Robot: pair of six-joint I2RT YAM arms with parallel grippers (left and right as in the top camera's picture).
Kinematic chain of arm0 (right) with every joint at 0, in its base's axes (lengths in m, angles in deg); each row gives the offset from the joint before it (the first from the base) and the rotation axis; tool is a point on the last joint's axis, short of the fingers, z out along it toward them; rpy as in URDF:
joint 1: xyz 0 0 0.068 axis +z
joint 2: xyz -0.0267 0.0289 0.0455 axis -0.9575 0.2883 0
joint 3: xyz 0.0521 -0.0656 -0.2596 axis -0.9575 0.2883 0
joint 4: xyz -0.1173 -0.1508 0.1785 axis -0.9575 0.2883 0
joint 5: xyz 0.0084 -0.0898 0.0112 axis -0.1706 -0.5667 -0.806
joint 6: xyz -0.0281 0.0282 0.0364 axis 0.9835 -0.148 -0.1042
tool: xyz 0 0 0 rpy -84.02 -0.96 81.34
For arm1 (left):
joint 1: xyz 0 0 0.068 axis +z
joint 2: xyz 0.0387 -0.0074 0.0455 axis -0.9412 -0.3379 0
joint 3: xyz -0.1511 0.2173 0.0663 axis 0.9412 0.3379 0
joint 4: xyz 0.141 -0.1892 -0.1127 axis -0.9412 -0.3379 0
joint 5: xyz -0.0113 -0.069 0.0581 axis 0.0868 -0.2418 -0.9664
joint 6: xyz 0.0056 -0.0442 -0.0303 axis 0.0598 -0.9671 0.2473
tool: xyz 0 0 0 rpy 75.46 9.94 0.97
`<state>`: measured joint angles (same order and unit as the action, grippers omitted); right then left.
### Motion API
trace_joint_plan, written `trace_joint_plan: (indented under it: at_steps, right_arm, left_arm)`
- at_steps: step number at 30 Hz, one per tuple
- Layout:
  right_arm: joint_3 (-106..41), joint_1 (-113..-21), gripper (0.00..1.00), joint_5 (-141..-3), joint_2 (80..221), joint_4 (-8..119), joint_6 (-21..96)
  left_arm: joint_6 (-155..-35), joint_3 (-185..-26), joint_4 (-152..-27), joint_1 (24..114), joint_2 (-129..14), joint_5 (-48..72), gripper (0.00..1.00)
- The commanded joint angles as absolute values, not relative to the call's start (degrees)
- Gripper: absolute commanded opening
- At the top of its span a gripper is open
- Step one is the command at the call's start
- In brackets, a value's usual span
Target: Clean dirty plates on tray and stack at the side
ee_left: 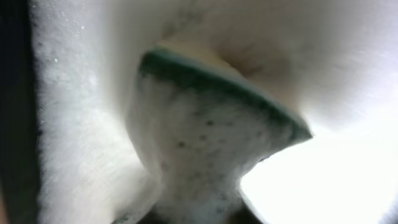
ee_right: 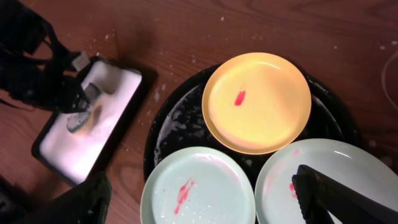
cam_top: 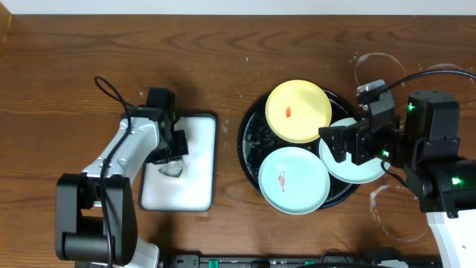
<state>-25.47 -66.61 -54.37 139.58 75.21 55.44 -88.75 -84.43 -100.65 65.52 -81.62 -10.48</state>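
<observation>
Left wrist: left end effector [cam_top: 172, 156] pinches blurred sponge [ee_left: 211, 143]; right end effector [cam_top: 331, 145] spread open.

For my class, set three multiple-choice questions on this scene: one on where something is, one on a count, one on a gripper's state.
1. Where is the green sponge?
A. on the black tray
B. at the white rectangular tray
C. on the yellow plate

2. How many mint-green plates are there?
A. two
B. one
C. four

3. How is the right gripper?
A. shut on the yellow plate
B. shut on the sponge
C. open

Answers:
1 B, as the right wrist view shows the sponge at the white tray, left of the plates.
2 A, as the overhead view shows two pale green plates beside one yellow.
3 C, as its fingers stand wide apart in the right wrist view, with nothing between them.
</observation>
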Motion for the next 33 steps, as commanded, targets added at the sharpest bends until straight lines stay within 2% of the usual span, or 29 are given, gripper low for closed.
trace_joint_plan:
  at_steps: [1,2,4,12,19,21,23,27,28,29,33]
  right_arm:
    - [-26.4,-66.1,0.92,-54.6,139.9,75.2,54.9]
    - [-26.4,-66.1,0.92,-54.6,139.9,75.2,54.9]
    - [-26.4,-66.1,0.92,-54.6,139.9,75.3,54.9]
    - [-26.4,-66.1,0.93,-54.6,139.9,75.3,54.9]
    - [-26.4,-66.1,0.93,-54.8,140.0,75.3,54.9]
    - [-26.4,-66.1,0.93,-54.8,140.0,75.3,54.9]
    - [-26.4,-66.1,0.93,-54.8,140.0,75.3,54.9]
    - [-26.4,-66.1,0.93,-54.8,140.0,75.2,54.9]
    - [-26.4,-66.1,0.93,-54.8,140.0,75.2,54.9]
    - [-26.4,-66.1,0.93,-54.8,140.0,75.2,54.9]
    - [-26.4,-66.1,0.93,-54.8,140.0,75.4,54.9]
  left_arm:
    - [-88.8,-89.5,-102.7,65.3,-79.3,-9.7,0.41]
    - [-88.8,-89.8,-102.9,65.3,-79.0,-9.7,0.48]
    - [-88.7,-89.8,-103.4,65.3,-78.7,-9.8,0.55]
    - [-88.4,-87.4,-105.0,65.3,-79.5,-11.2,0.56]
    - [-88.4,-78.7,-92.2,65.3,-79.9,-12.9,0.56]
    - [-88.5,-76.9,-89.8,65.3,-79.9,-12.7,0.54]
    - [-88.6,-76.1,-88.8,65.3,-79.9,-12.3,0.46]
    - [-88.6,-75.9,-88.3,65.3,-79.9,-12.3,0.25]
    - [-88.5,-75.9,-88.2,65.3,-79.9,-12.3,0.19]
    - [-87.7,-76.0,-88.2,65.3,-79.9,-12.3,0.08]
    - [-86.3,-77.8,-90.8,65.3,-78.8,-12.1,0.07]
